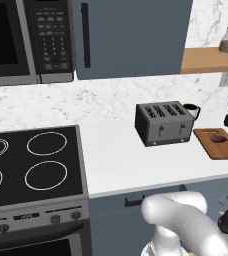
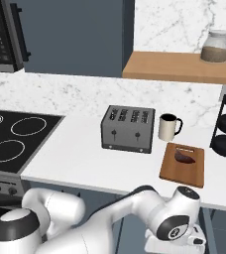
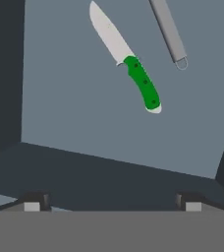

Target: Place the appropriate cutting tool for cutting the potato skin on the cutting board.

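Two-finger gripper (image 3: 112, 204) wide open, holding nothing, hanging over grey drawer floor (image 3: 74, 98).
Slim grey metal peeler (image 3: 169, 30) lies near far edge of drawer floor, just beside green-handled pale-bladed knife (image 3: 131, 66), apart from it.
Flat orange-brown wooden cutting board (image 2: 182, 164) on white counter (image 2: 90, 158) beside grey toaster (image 2: 128, 129), dark reddish-brown potato (image 2: 185, 156) on it.
Judgement: centre over peeler handle, jaws across its width, keep clear of knife, descend straight.

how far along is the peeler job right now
Done: little. The potato already lies on the cutting board. In hand: nothing; the gripper hangs with jaws open above a drawer holding the peeler beside a green-handled knife. Left: grasp the peeler and carry it to the board.
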